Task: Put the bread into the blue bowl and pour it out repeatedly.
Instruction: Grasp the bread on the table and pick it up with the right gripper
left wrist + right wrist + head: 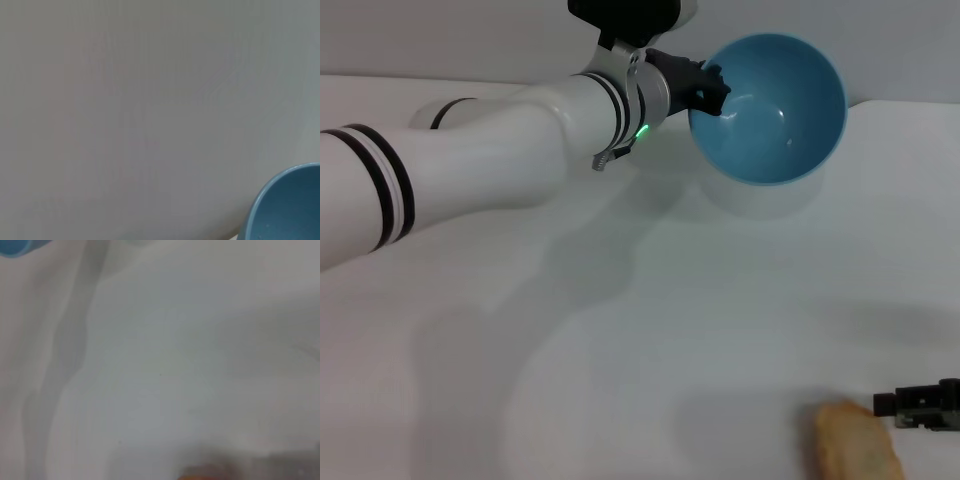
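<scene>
Bread [855,445] lay at the lower right of the head view, flat on the white surface [650,350], its tan side up and partly cut off by the frame's bottom edge. Just beside it, at the right edge, the right hand [920,405] showed only as a dark tip — whether its fingers were open or closed could not be told, and it did not appear to hold anything.

Near the top of the same view, the left hand [710,92] was closed on the rim of the blue bowl [775,105], its dark fingers pinching the bowl's left edge. The bowl was raised off the surface and tipped so that its hollow faced the camera, with nothing inside. The white left arm ran in from the left edge across the upper left of the frame.

In the left wrist view a curve of the bowl [290,210] filled the lower right corner — the rest was plain surface.
</scene>
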### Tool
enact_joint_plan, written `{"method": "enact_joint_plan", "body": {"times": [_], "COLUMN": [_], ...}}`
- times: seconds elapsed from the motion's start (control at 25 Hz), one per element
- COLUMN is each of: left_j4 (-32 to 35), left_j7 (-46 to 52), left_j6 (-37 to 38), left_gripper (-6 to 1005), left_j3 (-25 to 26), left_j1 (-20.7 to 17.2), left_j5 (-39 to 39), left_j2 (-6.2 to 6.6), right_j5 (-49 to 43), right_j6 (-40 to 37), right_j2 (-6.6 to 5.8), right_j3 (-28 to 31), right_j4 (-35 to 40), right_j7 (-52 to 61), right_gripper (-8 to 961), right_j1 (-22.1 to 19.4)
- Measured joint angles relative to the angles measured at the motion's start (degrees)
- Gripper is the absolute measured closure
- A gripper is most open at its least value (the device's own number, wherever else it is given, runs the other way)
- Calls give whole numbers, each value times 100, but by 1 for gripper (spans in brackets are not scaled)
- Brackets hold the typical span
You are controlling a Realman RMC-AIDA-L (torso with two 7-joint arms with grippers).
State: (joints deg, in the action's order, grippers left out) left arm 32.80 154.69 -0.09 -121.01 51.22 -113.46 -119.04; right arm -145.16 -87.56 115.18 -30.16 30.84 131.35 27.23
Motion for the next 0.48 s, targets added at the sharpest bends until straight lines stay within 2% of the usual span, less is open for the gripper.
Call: {"method": "enact_joint_plan", "body": {"times": [0.08,0.12,0.48], "left_j4": [-2,-3,-12], "left_j7": [0,0,0], "left_j6": [-1,-2,-14], "left_gripper": [1001,1001,1000], "left_j3": [0,0,11], "left_j1": [-3,-4,-41], "left_j5": [0,-1,-1], "left_j2": [1,1,0], "right_j5": [23,27,6], "right_j6": [-13,-15,10], "right_j2": [19,79,196], "right_j3": [-18,-38,-197], "right_j4": [1,-3,-75], "right_j7": [-33,-92,-141], "right_gripper": [492,493,501], "right_j1": [9,57,160]}}
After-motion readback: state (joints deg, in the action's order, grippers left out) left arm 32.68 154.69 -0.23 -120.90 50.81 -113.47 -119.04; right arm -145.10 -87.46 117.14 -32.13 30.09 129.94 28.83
